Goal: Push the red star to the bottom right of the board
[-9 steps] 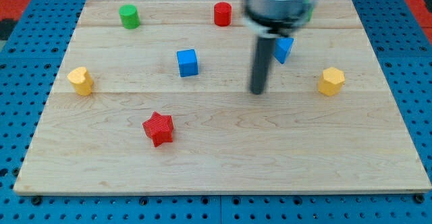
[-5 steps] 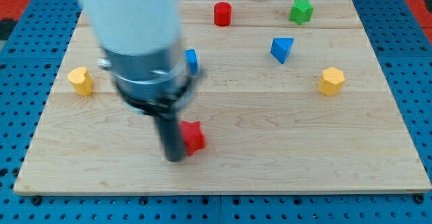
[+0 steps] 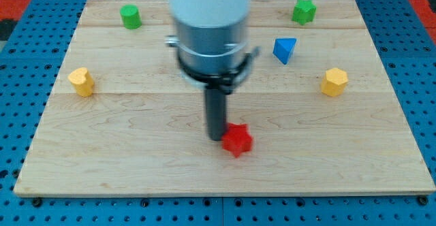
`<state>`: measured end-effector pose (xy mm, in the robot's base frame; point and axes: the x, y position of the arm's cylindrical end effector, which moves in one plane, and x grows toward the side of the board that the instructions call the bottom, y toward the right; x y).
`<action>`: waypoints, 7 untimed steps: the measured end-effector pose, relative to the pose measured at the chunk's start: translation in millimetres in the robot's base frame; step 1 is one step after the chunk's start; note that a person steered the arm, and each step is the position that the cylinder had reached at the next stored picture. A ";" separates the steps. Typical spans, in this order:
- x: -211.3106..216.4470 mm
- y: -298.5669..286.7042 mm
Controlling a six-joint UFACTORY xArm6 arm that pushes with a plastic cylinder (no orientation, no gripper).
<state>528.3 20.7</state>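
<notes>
My tip (image 3: 216,137) touched the red star's (image 3: 238,140) left edge; the rod carried no claw, so nothing was grasped. The star sat low, near the middle of the surface (image 3: 381,165). Steady pushing rightward and slightly downward, centred behind it, seemed wisest. No containers appeared.

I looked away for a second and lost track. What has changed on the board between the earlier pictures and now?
The red star slid toward the view's right and slightly down, pushed by my tip, which swung behind it and now touches its left side. The yellow blocks, green blocks and blue triangle stayed put. The arm now hides the blue cube and red cylinder.
</notes>
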 end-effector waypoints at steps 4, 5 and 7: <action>46.1 42.8; 52.5 36.1; 39.4 57.2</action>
<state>567.7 77.9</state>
